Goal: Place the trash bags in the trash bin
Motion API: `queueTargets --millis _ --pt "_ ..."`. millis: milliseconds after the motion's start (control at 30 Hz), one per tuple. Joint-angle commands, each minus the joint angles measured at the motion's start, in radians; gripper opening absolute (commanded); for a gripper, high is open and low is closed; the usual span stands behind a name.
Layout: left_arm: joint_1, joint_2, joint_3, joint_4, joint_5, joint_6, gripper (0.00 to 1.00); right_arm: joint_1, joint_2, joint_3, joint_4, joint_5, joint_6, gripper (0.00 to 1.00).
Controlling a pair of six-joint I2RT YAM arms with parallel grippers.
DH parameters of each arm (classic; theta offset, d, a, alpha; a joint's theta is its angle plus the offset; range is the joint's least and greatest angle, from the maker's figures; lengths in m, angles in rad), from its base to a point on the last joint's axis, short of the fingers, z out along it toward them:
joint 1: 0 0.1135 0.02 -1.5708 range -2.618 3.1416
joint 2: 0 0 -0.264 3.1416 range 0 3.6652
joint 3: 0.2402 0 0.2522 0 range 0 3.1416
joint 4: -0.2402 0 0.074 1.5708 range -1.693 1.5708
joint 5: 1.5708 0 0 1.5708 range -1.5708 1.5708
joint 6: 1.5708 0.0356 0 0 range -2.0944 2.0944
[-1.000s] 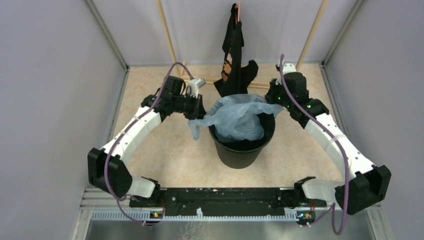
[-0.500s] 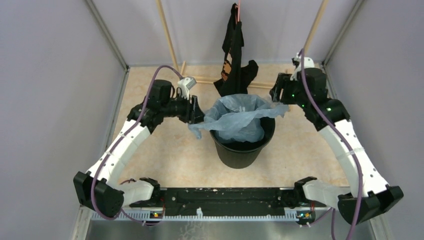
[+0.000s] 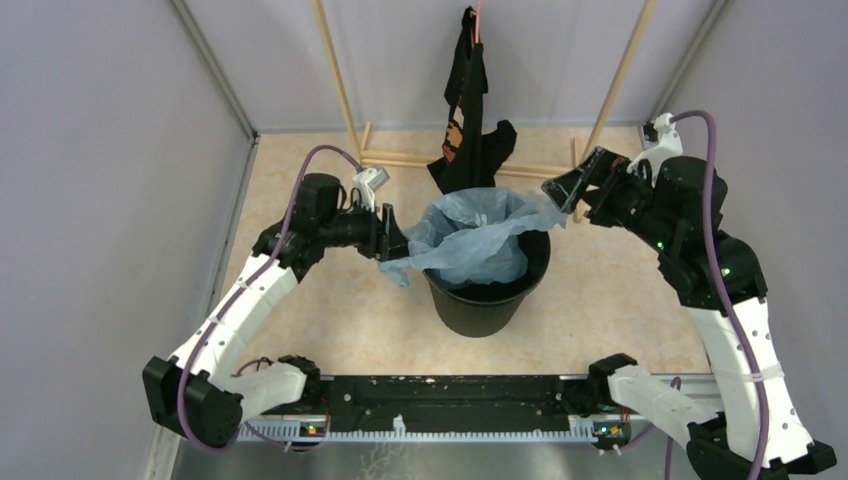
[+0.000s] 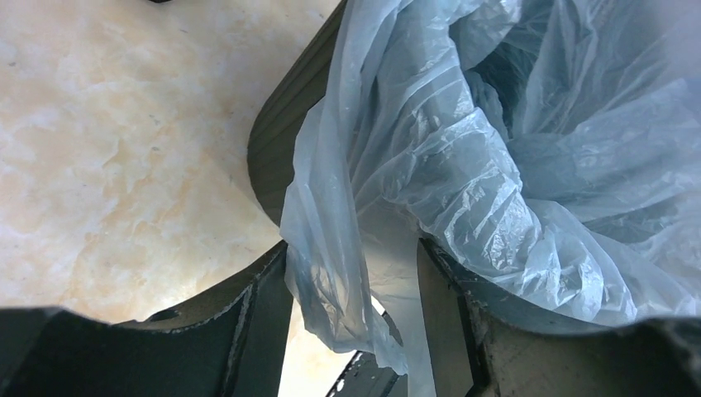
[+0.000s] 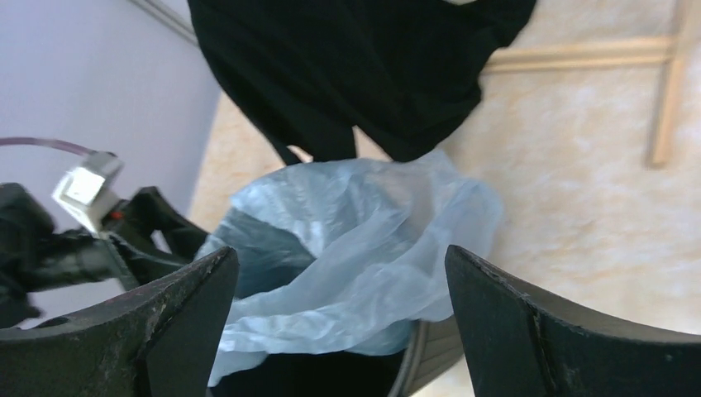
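The bag [image 3: 475,240] sits mostly inside the bin [image 3: 487,305], which stands mid-counter [image 3: 330,320], with its mouth pulled into a long opening running left to right across the rim. The left end effector [image 3: 393,243] is just beside the bin's left rim. A fold of the bag's left edge passes between its fingers, and the film runs to it outside the rim, but the fingers are opening, so I judge it to be letting go of that fold (the wrist view hides the contact itself).

The right end effector [image 3: 578,178] hangs raised off the right-rear rim, its fingers wide apart with nothing between them. The bag's loose right flap drapes over the rim below it and to its left, in front of the hanging garment [image 3: 470,110]. The right arm is clearly the nearer one to that flap. The next move likely turns on bringing it down and inward toward the flap.
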Motion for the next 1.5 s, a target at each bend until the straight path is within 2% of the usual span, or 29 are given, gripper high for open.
queueTargets --millis 0,200,400,500,700,900,1267,1300,1400,1467 --pt "0.003 -0.052 -0.046 0.09 0.064 -0.048 0.62 -0.008 -0.067 -0.094 0.086 -0.134 0.273 0.94" --pt "0.002 -0.068 -0.086 0.141 0.113 -0.081 0.64 -0.007 -0.105 -0.22 0.171 -0.218 0.406 0.93" --pt "0.002 -0.078 -0.106 0.146 0.129 -0.086 0.64 -0.007 -0.1 -0.29 0.258 -0.226 0.481 0.81" --pt "0.002 -0.095 -0.118 0.147 0.126 -0.086 0.64 -0.007 -0.106 -0.288 0.245 -0.18 0.483 0.83" --pt "0.002 -0.099 -0.121 0.147 0.122 -0.081 0.65 -0.007 -0.15 -0.263 0.182 -0.125 0.432 0.93" --pt "0.002 -0.071 -0.106 0.123 0.11 -0.044 0.65 -0.008 -0.196 -0.291 0.146 -0.137 0.433 0.95" --pt "0.002 -0.086 -0.109 0.126 0.105 -0.066 0.65 -0.007 -0.16 -0.371 0.278 -0.12 0.525 0.92" --pt "0.003 -0.087 -0.116 0.136 0.111 -0.073 0.65 -0.007 -0.157 -0.383 0.289 -0.108 0.525 0.9" --pt "0.002 -0.082 -0.125 0.152 0.121 -0.083 0.65 -0.007 -0.149 -0.413 0.321 -0.075 0.524 0.74" --pt "0.003 -0.077 -0.124 0.143 0.122 -0.08 0.65 -0.007 -0.147 -0.425 0.316 -0.056 0.518 0.48"
